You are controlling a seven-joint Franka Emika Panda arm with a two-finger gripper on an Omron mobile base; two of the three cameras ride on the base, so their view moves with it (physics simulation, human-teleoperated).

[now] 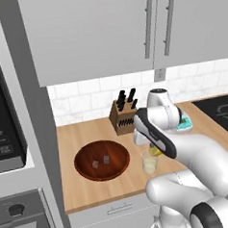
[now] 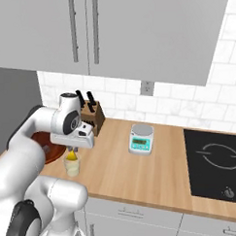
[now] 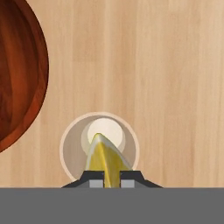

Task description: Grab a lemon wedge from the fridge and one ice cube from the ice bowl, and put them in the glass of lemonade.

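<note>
The glass of lemonade (image 1: pixel 149 161) (image 2: pixel 72 167) (image 3: pixel 74 148) stands on the wooden counter just right of the ice bowl (image 1: pixel 101 160) (image 2: pixel 46 151) (image 3: pixel 19 74), a wide reddish-brown bowl holding two grey ice cubes (image 1: pixel 101 161). My gripper (image 1: pixel 153 150) (image 2: pixel 72 154) (image 3: pixel 105 180) hangs straight above the glass, pointing down, shut on the lemon wedge (image 1: pixel 155 151) (image 2: pixel 72 156) (image 3: pixel 104 159). In the hand view the yellow wedge sticks out from between the fingertips, right over the glass's mouth. The fridge is out of view.
A knife block (image 1: pixel 123 114) (image 2: pixel 92 113) stands at the back wall behind the arm. A small kitchen scale (image 2: pixel 140 139) (image 1: pixel 185 124) sits to the right, with a black cooktop (image 2: pixel 215 165) beyond it. Wall cabinets (image 1: pixel 95 30) hang overhead; oven stack (image 1: pixel 9 142) at left.
</note>
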